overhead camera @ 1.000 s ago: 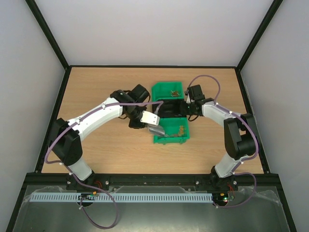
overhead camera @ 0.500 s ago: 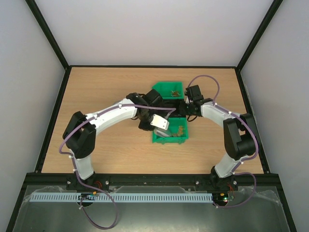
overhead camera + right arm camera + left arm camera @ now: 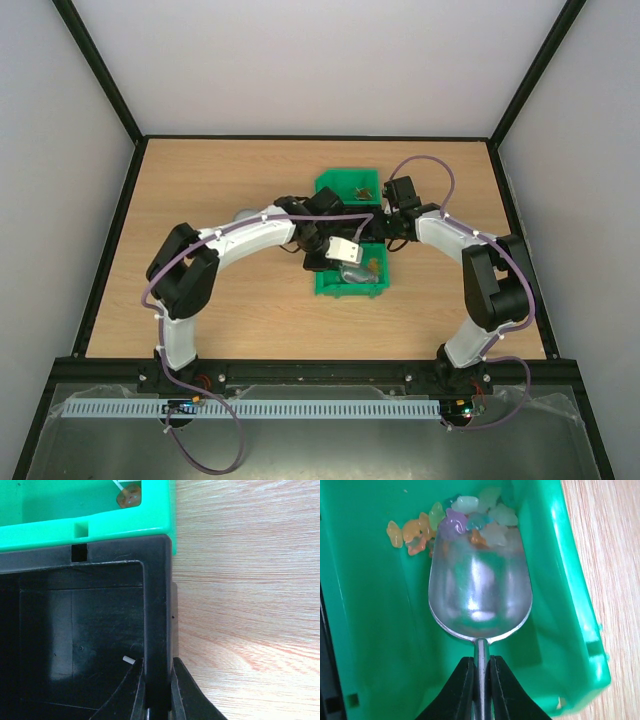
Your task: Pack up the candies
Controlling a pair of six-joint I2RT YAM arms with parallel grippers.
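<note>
Scoop (image 3: pixel 480 600) pinched in left gripper (image 3: pixel 481 672), tip at candies (image 3: pixel 470 517), top of frame; right gripper (image 3: pixel 159 680) pinches black bin (image 3: pixel 156 605) wall.

The scoop (image 3: pixel 479 600) has swung rightward into the candies (image 3: pixel 465 517).

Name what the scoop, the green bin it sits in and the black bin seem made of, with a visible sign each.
Scoop: polished metal, likely steel; mirror-like reflections.
Green bin: glossy moulded plastic; soft highlights on rim.
Black bin: probably plastic, duller sheen; moulded slot.
</note>
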